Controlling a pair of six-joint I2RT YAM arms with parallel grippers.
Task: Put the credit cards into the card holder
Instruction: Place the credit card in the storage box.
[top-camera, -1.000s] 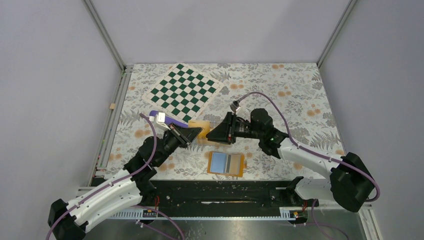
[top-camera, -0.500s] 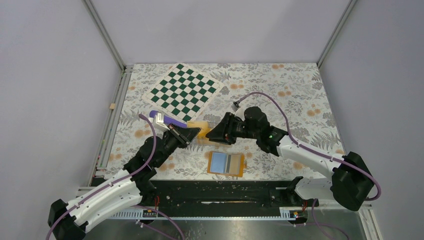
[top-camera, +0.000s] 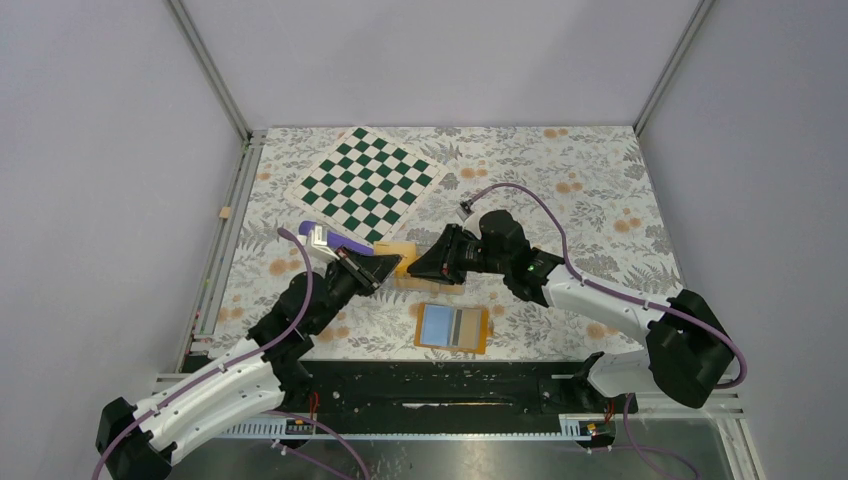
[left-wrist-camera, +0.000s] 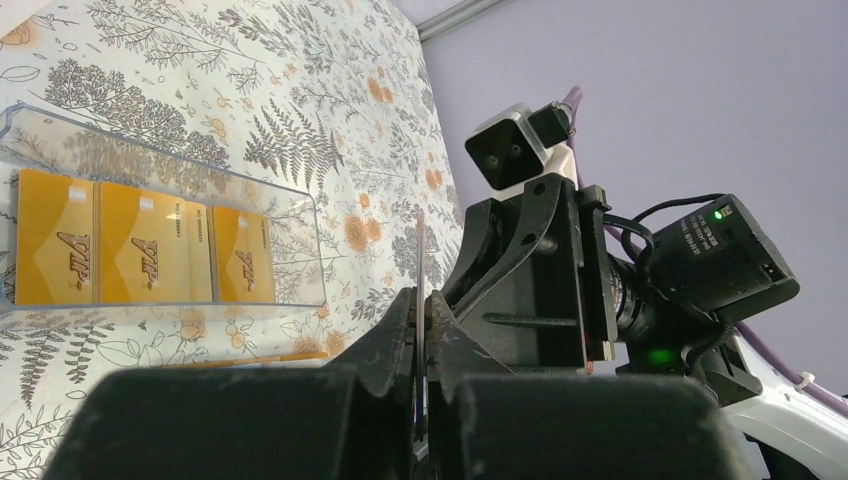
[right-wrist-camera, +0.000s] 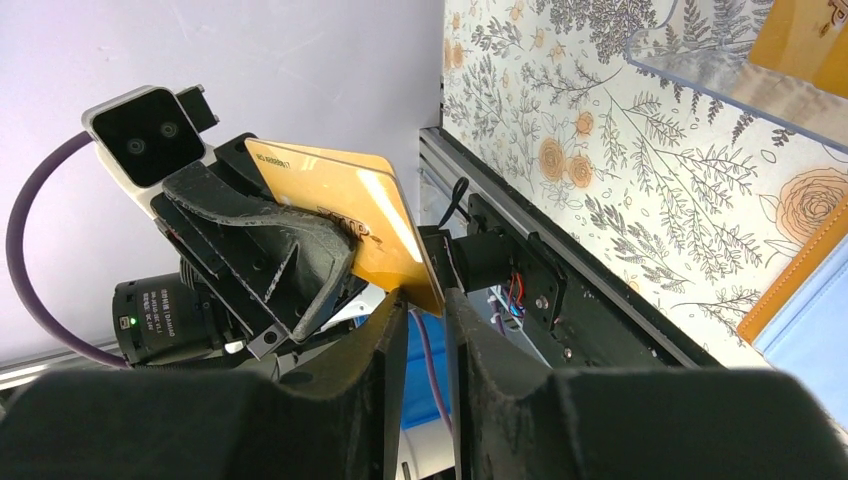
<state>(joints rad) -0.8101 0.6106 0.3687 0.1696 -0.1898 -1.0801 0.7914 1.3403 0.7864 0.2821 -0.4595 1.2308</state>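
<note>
Item: left gripper (left-wrist-camera: 420, 303). Fingers closed tight on a gold plastic credit card (right-wrist-camera: 340, 190), held on edge above the table and clear of it.

Item: right gripper (right-wrist-camera: 425, 297). Faces the left gripper; fingers a narrow gap apart, with the lower corner of the gold plastic credit card between them. Whether they press on it cannot be told.

Item: orange folding card holder (top-camera: 452, 327). Lies open and flat on the floral-patterned table (top-camera: 600, 180) near its front edge, light-blue and grey-striped inside facing up. It sits nearer the arm bases than both grippers, and neither touches it.

Item: clear plastic tray (left-wrist-camera: 200, 165). On the table beneath the grippers, holding several gold cards (left-wrist-camera: 140, 255) marked VIP, overlapping in a row.

Item: green-and-white chequered board (top-camera: 372, 185). Lies flat at the far left, well apart from the card holder
</note>
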